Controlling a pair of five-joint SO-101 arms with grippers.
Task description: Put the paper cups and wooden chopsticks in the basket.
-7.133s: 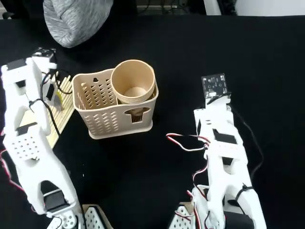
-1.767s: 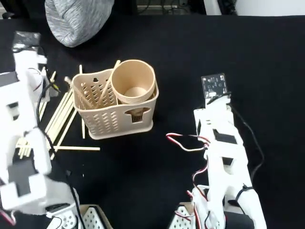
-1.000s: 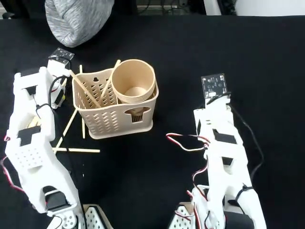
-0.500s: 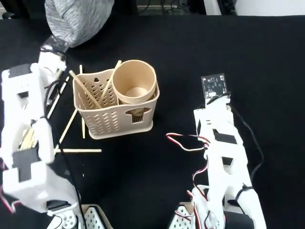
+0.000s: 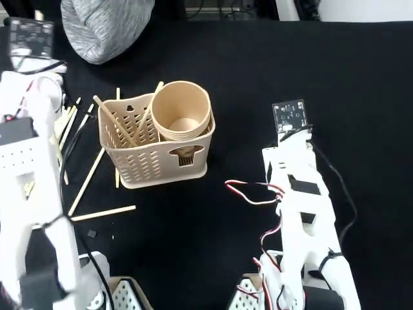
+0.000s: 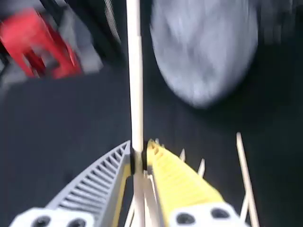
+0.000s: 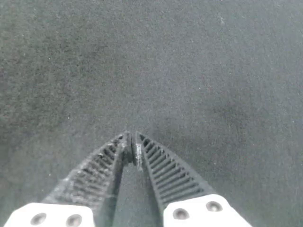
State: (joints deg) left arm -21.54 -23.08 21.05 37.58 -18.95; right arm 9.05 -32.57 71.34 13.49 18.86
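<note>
The beige basket (image 5: 139, 165) stands left of the table's middle. Stacked paper cups (image 5: 181, 111) sit in its right half and two wooden chopsticks (image 5: 115, 120) lean in its left half. More chopsticks (image 5: 85, 181) lie scattered on the black table left of the basket. My left arm (image 5: 26, 129) is raised over the table's far left side. In the left wrist view my left gripper (image 6: 138, 149) is shut on a chopstick (image 6: 134, 90) that sticks straight out past the fingertips. My right gripper (image 7: 131, 142) is shut with nothing in it, over bare table.
A grey cloth bundle (image 5: 103, 26) lies at the table's far edge behind the basket, also seen as a grey cloth (image 6: 203, 52) past the left gripper. My right arm (image 5: 300, 194) lies along the right side. A red object (image 6: 38, 42) sits beyond the table.
My left arm has swung up and out toward the far left corner, carrying a chopstick. The loose chopsticks beside the basket have shifted. The right arm has not moved.
</note>
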